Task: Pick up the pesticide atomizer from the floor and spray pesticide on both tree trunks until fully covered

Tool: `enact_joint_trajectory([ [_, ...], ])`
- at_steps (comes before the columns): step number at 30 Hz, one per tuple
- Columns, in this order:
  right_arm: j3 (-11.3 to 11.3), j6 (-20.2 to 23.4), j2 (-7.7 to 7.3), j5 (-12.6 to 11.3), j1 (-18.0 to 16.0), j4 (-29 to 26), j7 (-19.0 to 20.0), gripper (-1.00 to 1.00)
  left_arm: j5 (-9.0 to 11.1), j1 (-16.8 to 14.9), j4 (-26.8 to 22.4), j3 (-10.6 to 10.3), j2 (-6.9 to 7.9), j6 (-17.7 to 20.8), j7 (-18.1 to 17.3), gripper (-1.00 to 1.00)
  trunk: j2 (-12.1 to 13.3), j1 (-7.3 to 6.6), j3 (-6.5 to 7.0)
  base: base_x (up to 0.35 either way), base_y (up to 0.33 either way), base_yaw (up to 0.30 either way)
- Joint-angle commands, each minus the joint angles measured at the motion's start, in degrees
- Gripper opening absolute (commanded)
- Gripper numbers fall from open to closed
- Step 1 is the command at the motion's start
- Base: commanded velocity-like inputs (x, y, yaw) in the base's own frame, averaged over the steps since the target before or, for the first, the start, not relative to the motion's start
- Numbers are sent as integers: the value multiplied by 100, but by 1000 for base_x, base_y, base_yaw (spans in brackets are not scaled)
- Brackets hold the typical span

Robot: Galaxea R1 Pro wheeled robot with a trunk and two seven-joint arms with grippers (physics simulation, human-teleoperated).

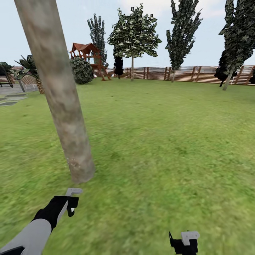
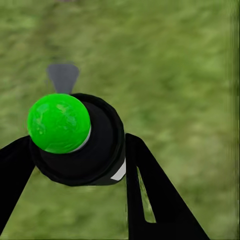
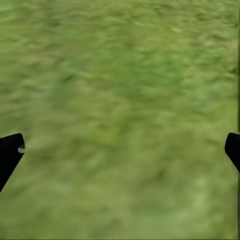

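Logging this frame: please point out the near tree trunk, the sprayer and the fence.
tree trunk [image 1: 65, 117], head view, middle of the pale column.
sprayer [image 2: 60, 122], left wrist view, its green top.
fence [image 1: 198, 74], head view, slats at the lawn's far edge.

A wide green lawn [image 1: 159, 141] covers the ground, mottled in lighter and darker patches. At about ten o'clock, a thick pale tree trunk [image 1: 58, 95] rises from the grass, leaning slightly. Far off at twelve o'clock a leafy tree [image 1: 134, 35] stands on the lawn before a brown slatted fence [image 1: 191, 73]. At eleven o'clock sit a round bush [image 1: 82, 70] and a red-roofed play structure [image 1: 86, 53]. Grey paving [image 1: 10, 97] lies at nine o'clock.
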Motion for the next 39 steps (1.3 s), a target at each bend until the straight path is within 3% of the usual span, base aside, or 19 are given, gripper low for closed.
enact_joint_trajectory([
  [1,2,0,0,1,0,0,1,100,-2,-1,-1,0,0,-1,0,-100,0,0,0,228,-204,4],
  [12,3,0,0,3,0,0,0,100,-2,0,-1,0,0,-4,0,-100,0,0,0,201,-211,29],
  [30,8,0,0,3,0,0,7,100,4,-1,-1,0,0,-3,0,-100,0,0,0,188,-217,259],
  [39,7,0,0,3,0,0,9,100,16,0,-1,0,0,-6,0,-100,0,0,0,125,-251,21],
])
